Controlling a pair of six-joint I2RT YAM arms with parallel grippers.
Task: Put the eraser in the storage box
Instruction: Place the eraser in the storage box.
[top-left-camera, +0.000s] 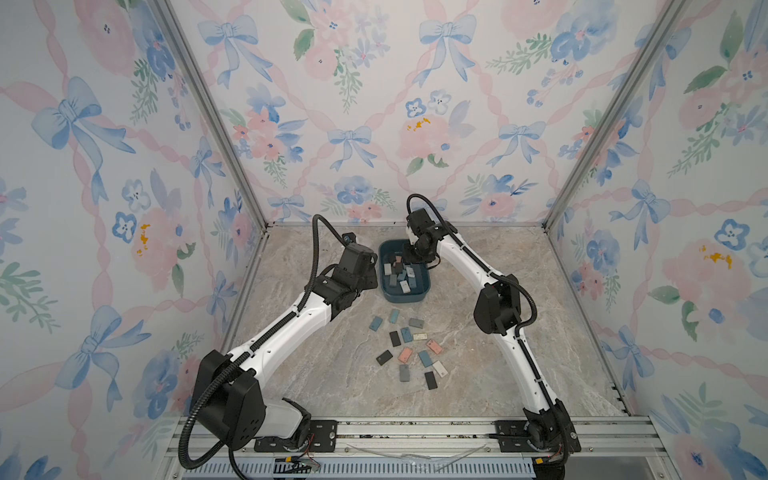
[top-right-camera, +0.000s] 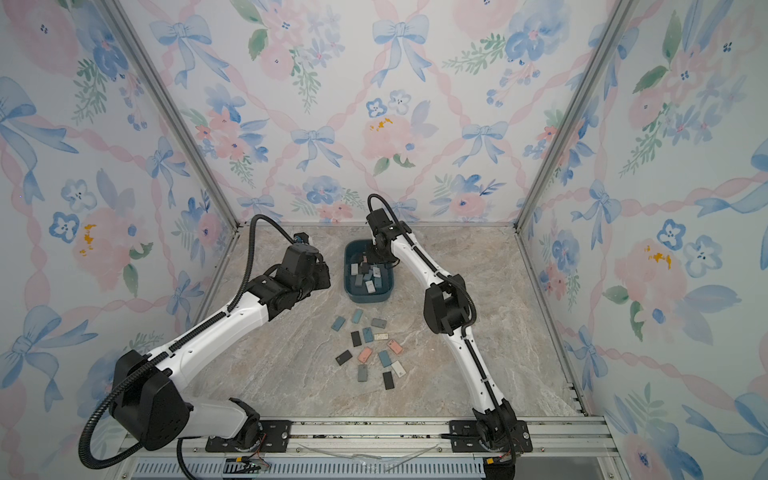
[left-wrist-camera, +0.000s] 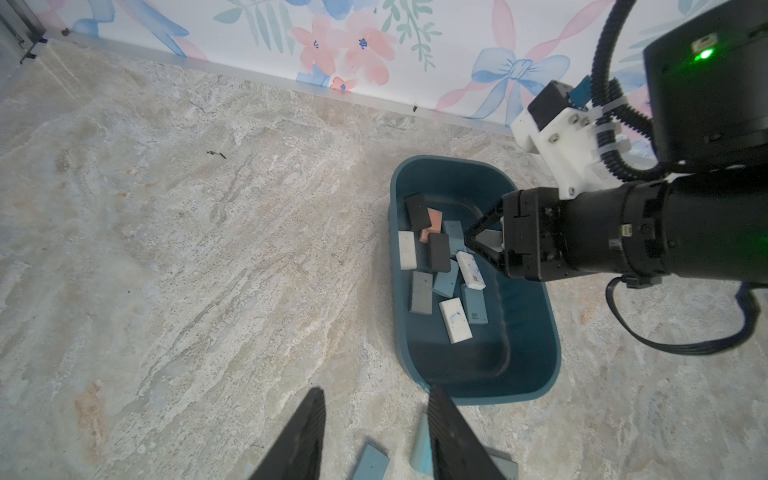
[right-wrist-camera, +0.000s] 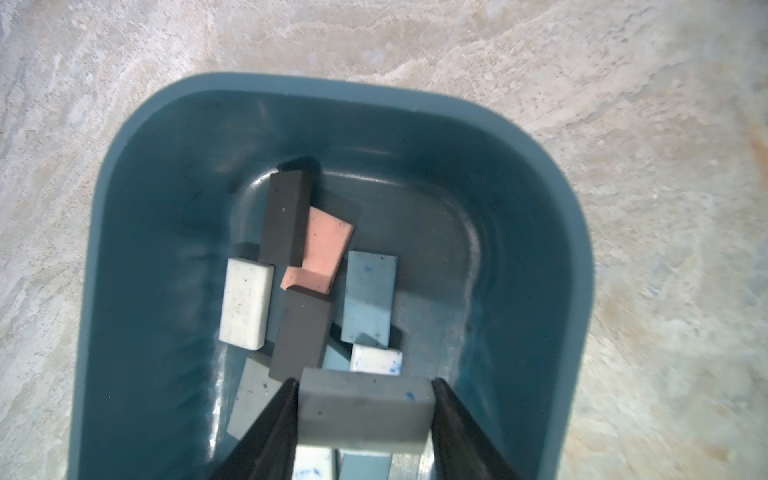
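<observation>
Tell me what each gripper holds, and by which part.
The right gripper holds a grey eraser by its short ends, above the storage box. The left gripper is open and holds nothing.

We see both top views brightly, evenly lit by soft diffuse light — only faint shadows lie on the marble tabletop (top-left-camera: 332, 395) beside the left arm (top-left-camera: 286, 328). Wall posts (top-left-camera: 210, 112) splay outward toward the upper corners of the frame. In the right wrist view the storage box (right-wrist-camera: 124, 249) carries a dull sheen, and the gray eraser (right-wrist-camera: 365, 407) closest to us is blurred — out of focus.
</observation>
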